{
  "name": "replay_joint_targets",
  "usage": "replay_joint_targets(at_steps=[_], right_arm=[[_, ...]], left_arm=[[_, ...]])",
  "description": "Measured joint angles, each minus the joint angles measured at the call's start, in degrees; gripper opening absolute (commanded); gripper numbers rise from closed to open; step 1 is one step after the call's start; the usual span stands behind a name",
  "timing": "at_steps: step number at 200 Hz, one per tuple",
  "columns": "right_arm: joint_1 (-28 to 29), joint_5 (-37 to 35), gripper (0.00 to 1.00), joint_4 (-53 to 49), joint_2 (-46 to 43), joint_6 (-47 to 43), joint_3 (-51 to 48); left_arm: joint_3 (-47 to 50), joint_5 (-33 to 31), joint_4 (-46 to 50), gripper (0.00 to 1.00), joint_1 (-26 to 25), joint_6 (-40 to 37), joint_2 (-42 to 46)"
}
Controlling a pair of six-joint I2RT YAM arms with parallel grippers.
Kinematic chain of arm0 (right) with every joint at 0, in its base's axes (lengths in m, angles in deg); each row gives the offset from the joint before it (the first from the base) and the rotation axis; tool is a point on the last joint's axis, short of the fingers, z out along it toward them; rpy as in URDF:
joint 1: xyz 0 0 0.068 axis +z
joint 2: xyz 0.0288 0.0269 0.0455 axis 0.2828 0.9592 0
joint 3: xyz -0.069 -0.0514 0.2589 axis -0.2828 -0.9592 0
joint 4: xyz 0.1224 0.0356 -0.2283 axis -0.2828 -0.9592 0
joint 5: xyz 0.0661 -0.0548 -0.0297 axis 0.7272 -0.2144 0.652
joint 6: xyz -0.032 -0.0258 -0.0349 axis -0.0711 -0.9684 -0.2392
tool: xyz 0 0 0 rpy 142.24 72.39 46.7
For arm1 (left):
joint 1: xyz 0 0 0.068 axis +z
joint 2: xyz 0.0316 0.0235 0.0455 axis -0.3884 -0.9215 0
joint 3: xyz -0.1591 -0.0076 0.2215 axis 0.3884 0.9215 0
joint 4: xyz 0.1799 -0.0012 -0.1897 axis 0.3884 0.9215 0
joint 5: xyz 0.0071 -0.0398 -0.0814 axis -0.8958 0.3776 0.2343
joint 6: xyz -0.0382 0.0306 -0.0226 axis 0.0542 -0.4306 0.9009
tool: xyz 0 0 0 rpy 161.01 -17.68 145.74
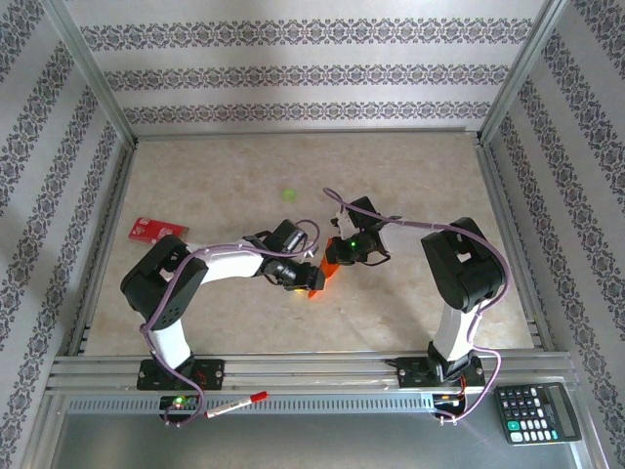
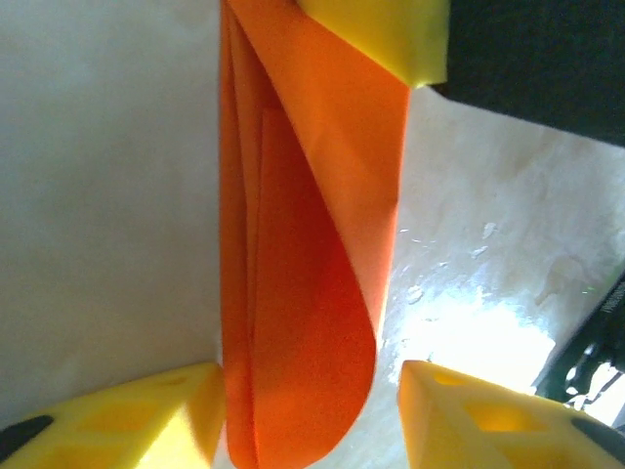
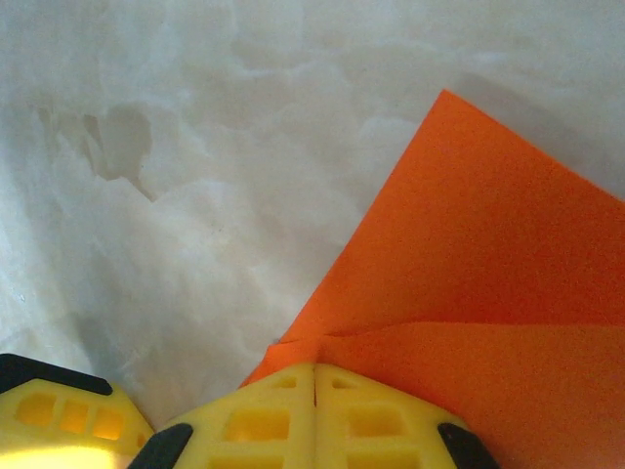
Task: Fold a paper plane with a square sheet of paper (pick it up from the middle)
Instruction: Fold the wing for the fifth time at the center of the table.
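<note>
The left gripper (image 2: 311, 396) is seen partly open. The paper (image 2: 303, 293) is passed between its jaws, right against one finger (image 2: 137, 420) with a clear gap to the other, so nothing is clamped by it. The paper is folded into a narrow strip of several layers running straight ahead of these jaws, and one loose flap is curled out toward the open side. Seen from above, both grippers are bunched close together over the middle of the table (image 1: 410, 186), with the paper between them. The right gripper (image 3: 314, 376) is shut tight on the paper's folded edge, and the sheet is spread ahead and to the right of its fingers. One of its yellow fingertips (image 2: 386, 34) is seen at the far end of the strip in the left wrist view. The step is judged as mid-fold: a lengthwise fold is being set and no plane is formed yet. Next, the left jaws likely need to be closed on the strip with the loose flap caught flat and the layers lined up, using the right grip as the anchor.
</note>
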Motion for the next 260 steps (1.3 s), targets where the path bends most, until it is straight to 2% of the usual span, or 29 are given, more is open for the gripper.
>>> replay_joint_targets(at_steps=[52,162,260], right_arm=[[0.0,0.0,0.05,-0.5,0.0,-1.1,0.1],[-1.0,0.0,0.09,-3.5,0.0,-2.5,1.9],[-1.0,1.1,0.11,-2.3,-2.3,-1.6,0.3]], left_arm=[[0.0,-0.3,0.3,0.3,0.4,-0.2,-0.4],[1.9,1.8,-2.4,0.19,1.7,0.6,-0.7],[2.1,2.0,-2.8,0.17,1.9,0.6,-0.8]])
